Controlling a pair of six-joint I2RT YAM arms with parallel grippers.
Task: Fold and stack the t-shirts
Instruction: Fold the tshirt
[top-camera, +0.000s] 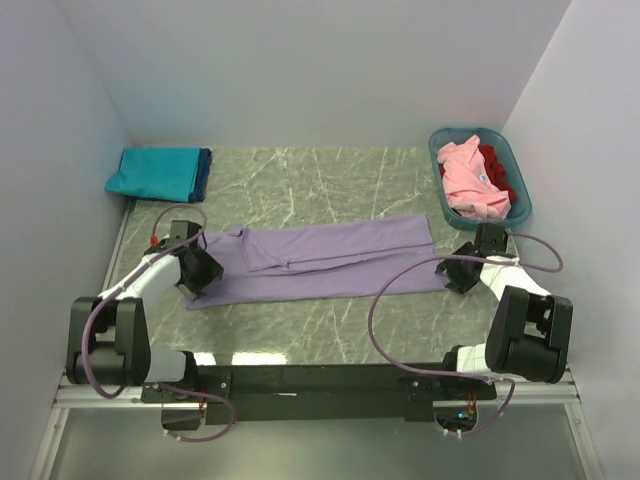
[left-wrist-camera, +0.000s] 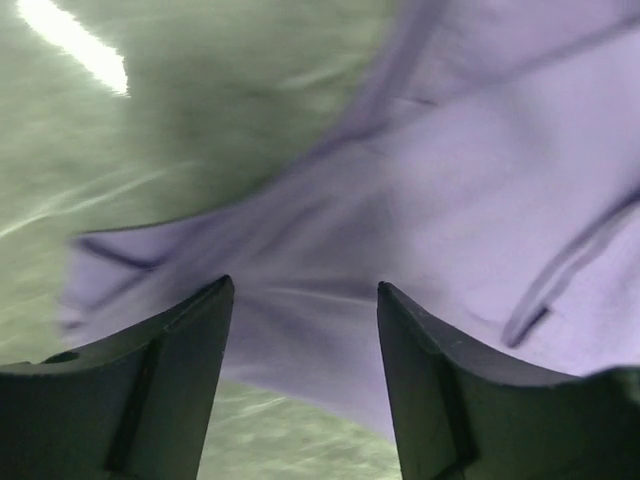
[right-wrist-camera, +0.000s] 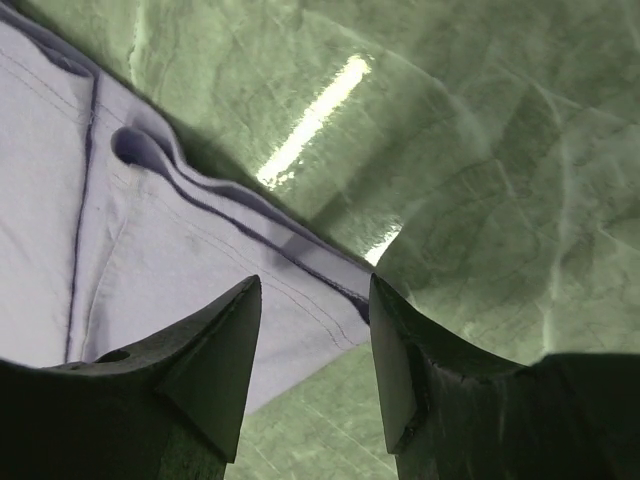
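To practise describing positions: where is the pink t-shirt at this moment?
In the top view, the pink t-shirt lies in the teal basket at the table's far right corner, with a red shirt beside it.

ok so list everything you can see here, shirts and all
purple shirt: one, lavender, mid-table, partly folded lengthwise
teal shirt: one, teal, folded, far left corner, on top of the dark blue one
dark blue shirt: one, dark blue, folded under the teal shirt
pink shirt: one, pink, crumpled in the basket
red shirt: one, red, in the basket beside the pink shirt
basket: one, teal-blue, far right corner
table: one, green marbled
left arm: one, black and white, at the purple shirt's left end, jaws apart over the cloth
right arm: one, black and white, at its right end, jaws apart at a corner
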